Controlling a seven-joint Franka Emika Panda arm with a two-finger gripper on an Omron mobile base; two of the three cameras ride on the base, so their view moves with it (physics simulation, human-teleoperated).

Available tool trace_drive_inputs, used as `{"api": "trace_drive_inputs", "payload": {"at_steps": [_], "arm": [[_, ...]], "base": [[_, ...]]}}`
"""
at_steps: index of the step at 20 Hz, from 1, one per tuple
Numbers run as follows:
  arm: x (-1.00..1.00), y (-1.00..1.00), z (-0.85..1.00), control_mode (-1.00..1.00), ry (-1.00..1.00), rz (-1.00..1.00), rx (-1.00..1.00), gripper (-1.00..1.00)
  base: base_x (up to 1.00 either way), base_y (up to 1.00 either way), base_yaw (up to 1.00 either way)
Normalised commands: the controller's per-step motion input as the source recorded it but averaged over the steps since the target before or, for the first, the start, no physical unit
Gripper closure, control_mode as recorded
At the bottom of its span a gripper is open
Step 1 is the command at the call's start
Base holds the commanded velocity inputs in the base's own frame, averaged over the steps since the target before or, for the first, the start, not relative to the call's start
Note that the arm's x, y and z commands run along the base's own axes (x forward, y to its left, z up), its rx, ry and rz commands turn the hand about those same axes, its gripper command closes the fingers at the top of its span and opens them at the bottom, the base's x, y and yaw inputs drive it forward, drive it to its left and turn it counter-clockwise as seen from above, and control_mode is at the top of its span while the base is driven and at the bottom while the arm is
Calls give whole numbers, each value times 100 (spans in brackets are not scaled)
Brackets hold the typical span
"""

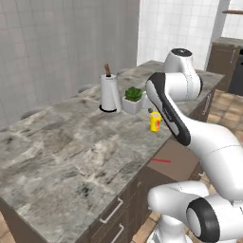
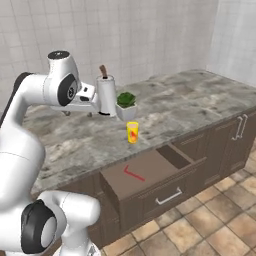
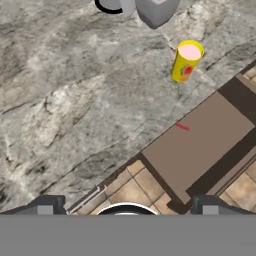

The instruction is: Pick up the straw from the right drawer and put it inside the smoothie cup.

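I hold my pincer (image 3: 125, 200) open above the worktop (image 3: 75, 90), empty, with the straw (image 3: 182, 127) lying ahead in the pulled-out drawer (image 3: 200, 145), cup (image 3: 186, 61) beyond.

Grey marble counter (image 2: 200, 100), on it yellow smoothie cup (image 2: 132, 132), white potted plant (image 2: 126, 106), paper-towel roll (image 2: 106, 95)

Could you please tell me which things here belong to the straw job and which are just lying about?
Job: straw, right drawer, smoothie cup.
Lying about: paper towel roll, potted plant, marble counter.
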Motion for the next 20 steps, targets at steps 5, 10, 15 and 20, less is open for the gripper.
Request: {"api": "trace_drive_inputs", "payload": {"at_steps": [5, 10, 15, 20], "arm": [[0, 0, 0, 100, 0, 0, 0, -100], [0, 0, 0, 100, 0, 0, 0, -100], [0, 0, 0, 100, 0, 0, 0, -100], [0, 3, -6, -100, 0, -2, 0, -100]], "base": [[19, 16, -30], [38, 5, -30], [51, 20, -27], [21, 19, -15]]}}
